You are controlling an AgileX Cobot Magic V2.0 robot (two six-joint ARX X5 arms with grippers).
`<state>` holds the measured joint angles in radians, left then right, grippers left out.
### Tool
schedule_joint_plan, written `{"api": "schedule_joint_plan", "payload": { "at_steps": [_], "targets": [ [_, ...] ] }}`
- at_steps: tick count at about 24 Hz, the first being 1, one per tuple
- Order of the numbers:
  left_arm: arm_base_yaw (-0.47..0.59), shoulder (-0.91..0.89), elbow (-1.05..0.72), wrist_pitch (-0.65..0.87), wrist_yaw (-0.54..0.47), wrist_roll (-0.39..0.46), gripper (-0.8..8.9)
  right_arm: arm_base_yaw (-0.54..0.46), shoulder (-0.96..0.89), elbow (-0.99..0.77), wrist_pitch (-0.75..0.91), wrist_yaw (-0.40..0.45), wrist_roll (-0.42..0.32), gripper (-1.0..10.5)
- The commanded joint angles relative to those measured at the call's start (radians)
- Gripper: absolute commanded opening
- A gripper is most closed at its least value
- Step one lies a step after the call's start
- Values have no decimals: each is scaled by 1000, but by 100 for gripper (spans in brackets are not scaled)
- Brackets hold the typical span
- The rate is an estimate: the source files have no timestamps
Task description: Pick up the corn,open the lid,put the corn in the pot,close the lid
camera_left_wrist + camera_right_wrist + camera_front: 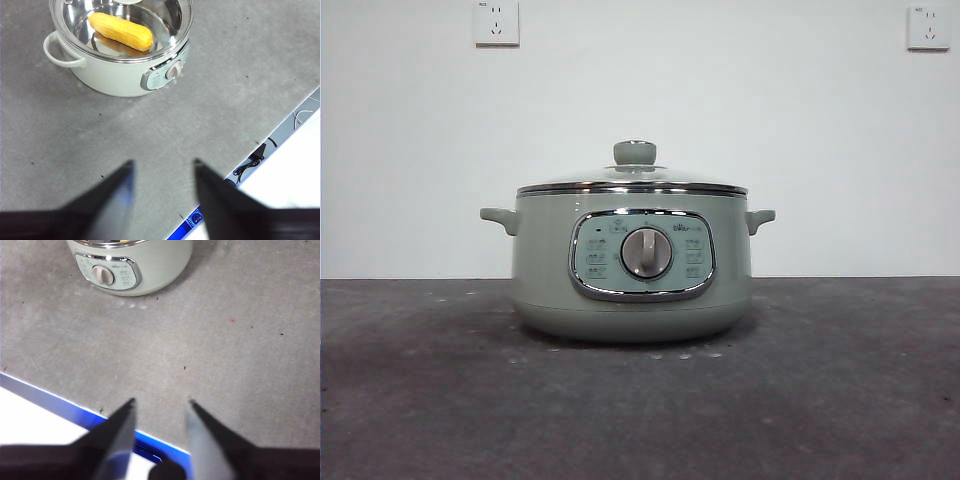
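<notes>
Both grippers, left [162, 172] and right [160, 410], hover parted and empty; corn [120, 31] lies inside the lidded pot [632, 265], so nothing seems left to do.

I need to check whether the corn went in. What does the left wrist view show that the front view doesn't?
Only the left wrist view shows the corn lying inside the pot, seen through the glass lid, plus the left gripper open above bare table and the table's edge. Only the front view shows the lid's green knob, both side handles and two wall sockets. Both show the pot with its lid on and its silver dial.
</notes>
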<state>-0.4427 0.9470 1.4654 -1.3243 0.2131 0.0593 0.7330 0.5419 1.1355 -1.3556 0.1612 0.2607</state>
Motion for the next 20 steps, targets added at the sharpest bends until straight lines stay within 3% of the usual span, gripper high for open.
{"api": "schedule_joint_plan", "payload": {
  "at_steps": [1,3,20],
  "targets": [
    [-3,-2,-6,3,3,-3,-7,1,-2,-8,-25,28,11,-11],
    [-3,1,-6,3,2,-3,-4,1,-2,-8,-25,41,44,2],
    [-1,88,-2,26,-5,21,-3,1,-2,-8,-25,42,43,2]
  ]
}}
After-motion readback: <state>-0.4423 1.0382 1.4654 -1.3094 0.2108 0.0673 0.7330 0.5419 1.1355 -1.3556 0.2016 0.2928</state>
